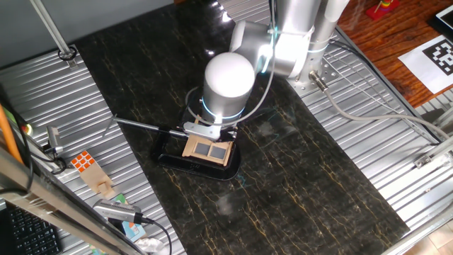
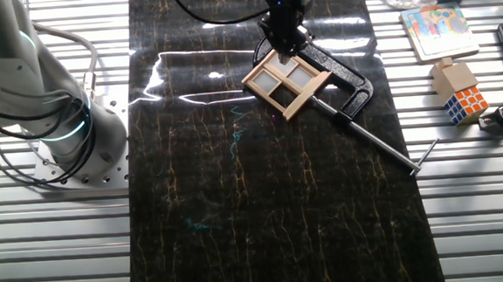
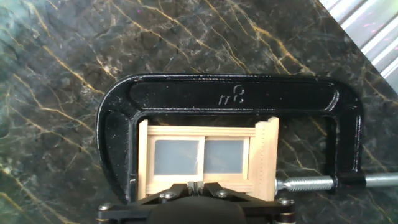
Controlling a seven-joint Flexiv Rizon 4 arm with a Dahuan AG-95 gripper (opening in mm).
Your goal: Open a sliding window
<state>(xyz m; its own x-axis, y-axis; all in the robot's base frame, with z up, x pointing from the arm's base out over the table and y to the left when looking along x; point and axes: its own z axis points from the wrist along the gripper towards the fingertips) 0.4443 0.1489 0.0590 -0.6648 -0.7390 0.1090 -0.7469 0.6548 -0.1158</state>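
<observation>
Sliding window (image 3: 208,158) in black clamp (image 3: 230,93), end effector (image 3: 196,185) fingertips together

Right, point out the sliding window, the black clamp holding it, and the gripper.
sliding window (image 2: 286,82): the other fixed view, on the cross divider.
black clamp (image 3: 236,94): hand view, on the top bar of its frame.
gripper (image 3: 196,185): hand view, between the fingertips at the window's lower edge.

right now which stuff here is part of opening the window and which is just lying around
Part of the job:
- sliding window
- black C-clamp holding it
- gripper, fingertips together at the frame's edge

Just lying about:
- tiled cube on a wooden block
- picture card
</observation>
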